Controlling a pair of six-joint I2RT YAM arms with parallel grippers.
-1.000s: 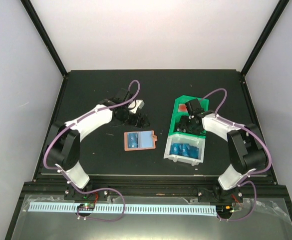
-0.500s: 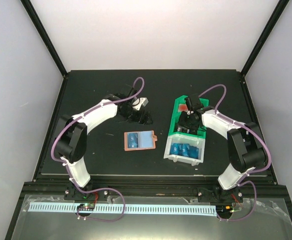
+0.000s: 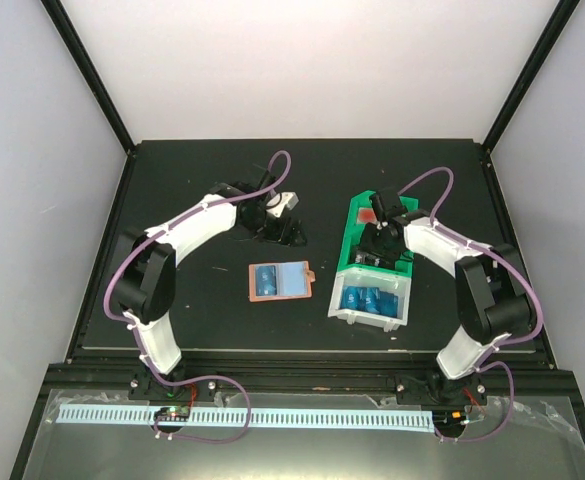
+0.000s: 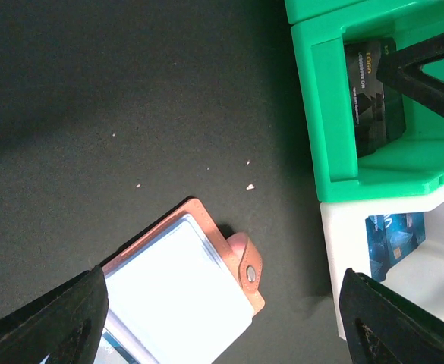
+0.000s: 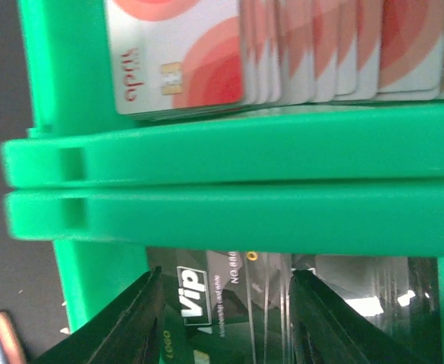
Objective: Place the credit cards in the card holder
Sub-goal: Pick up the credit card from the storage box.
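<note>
The salmon-pink card holder (image 3: 292,280) lies open on the black table, with one blue credit card (image 3: 264,281) in its left half. In the left wrist view its pink edge (image 4: 206,221) and snap tab (image 4: 250,273) show. Several blue credit cards (image 3: 369,299) lie in the white bin (image 3: 372,318), and one shows in the left wrist view (image 4: 392,236). My left gripper (image 3: 284,233) is open and empty, above the table just beyond the holder. My right gripper (image 3: 377,250) is open, its fingers (image 5: 130,326) either side of dark VIP cards (image 5: 229,303) in the green bin (image 3: 354,222).
The green bin's far compartment holds red-and-white cards (image 5: 206,53) behind a green divider (image 5: 244,182). The white bin adjoins the green bin's near end (image 4: 335,250). Black frame posts and white walls enclose the table.
My left gripper has moved a little to the right and away from the card holder. My right gripper has shifted slightly inside the green bin. The holder has not moved.
</note>
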